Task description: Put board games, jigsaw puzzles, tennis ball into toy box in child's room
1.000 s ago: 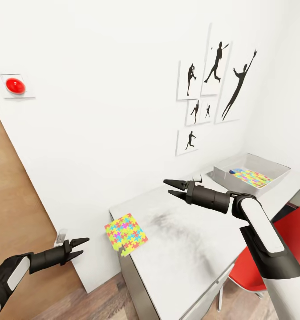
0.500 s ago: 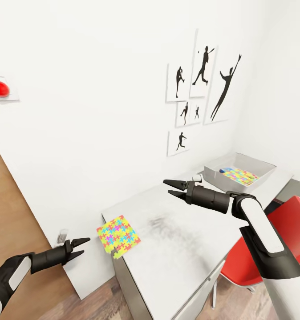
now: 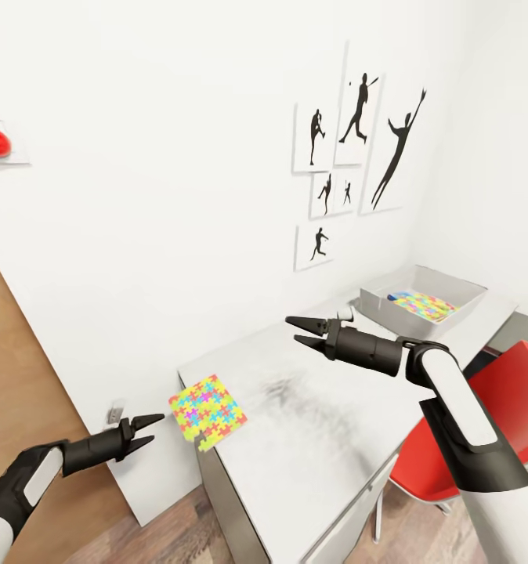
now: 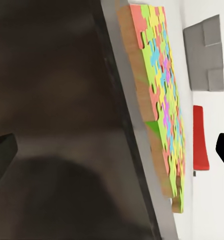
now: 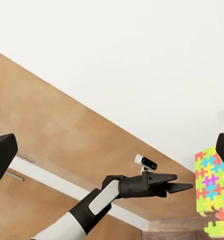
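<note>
A jigsaw puzzle (image 3: 207, 411) lay on the near left corner of the white table (image 3: 327, 439), slightly overhanging its edge, and the toy box (image 3: 421, 296) at the table's far end held a second bright puzzle sheet (image 3: 424, 305). The left gripper (image 3: 150, 432) hovered just off that corner beside the puzzle, jaws parted and empty, while the right gripper (image 3: 301, 330) hung over the table's middle, likewise parted and empty. No writing could be read on anything.

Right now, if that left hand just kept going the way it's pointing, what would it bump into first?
Most likely the jigsaw puzzle overhanging the table corner: the open left hand points toward it, though depth is hard to judge.
</note>
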Motion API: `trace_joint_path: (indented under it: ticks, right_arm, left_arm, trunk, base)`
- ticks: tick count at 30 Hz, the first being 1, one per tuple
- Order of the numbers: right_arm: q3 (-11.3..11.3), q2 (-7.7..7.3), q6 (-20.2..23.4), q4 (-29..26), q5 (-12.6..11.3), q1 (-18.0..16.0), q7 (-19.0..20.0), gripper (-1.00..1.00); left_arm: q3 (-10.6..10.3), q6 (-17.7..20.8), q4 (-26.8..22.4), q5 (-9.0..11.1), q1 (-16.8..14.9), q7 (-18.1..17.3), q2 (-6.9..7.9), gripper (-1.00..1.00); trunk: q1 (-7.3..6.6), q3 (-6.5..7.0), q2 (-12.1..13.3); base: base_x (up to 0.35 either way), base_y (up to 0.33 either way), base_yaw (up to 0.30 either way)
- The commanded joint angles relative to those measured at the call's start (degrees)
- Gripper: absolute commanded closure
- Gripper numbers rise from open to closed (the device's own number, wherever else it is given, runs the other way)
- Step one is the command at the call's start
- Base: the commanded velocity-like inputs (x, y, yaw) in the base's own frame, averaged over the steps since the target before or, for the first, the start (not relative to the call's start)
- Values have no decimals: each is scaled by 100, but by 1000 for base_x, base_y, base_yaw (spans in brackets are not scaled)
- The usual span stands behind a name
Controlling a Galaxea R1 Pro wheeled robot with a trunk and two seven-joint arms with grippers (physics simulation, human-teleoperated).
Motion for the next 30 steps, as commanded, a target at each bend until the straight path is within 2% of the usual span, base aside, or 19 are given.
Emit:
trace_joint_path:
  ticks: [1, 6, 13, 18, 23, 30]
  right_arm:
    - [-1, 6, 10, -1, -1, -5, 3, -100]
    - [-10, 33, 10, -1, -1, -5, 2, -100]
    - [-7, 49, 3, -1, 3, -5, 3, -100]
    - [-5, 163, 8, -1, 10, -5, -5, -100]
    - [-1, 188, 17, -1, 9, -5, -1, -100]
    - [-8, 189, 19, -1, 12, -5, 2, -100]
  left_arm:
    - [4, 33, -16, 13, -5, -12, -58, -100]
    - [0, 43, -42, 17, -15, -52, -145, -100]
    - [0, 54, -45, 18, -17, -75, -150, -100]
    - [14, 53, -52, 29, -17, -83, -141, -100]
    - [23, 49, -86, 35, -17, -82, -158, -100]
    - [26, 102, -479, 35, -34, -71, -176, -100]
  trunk:
    - [22, -24, -45]
    - [132, -114, -246]
    - [132, -114, -246]
    - [132, -114, -246]
    - [132, -114, -246]
    - [132, -114, -246]
  base:
    - [0, 0, 0]
    - [0, 0, 0]
    - [0, 0, 0]
    - [0, 0, 0]
    - [0, 0, 0]
    - [0, 0, 0]
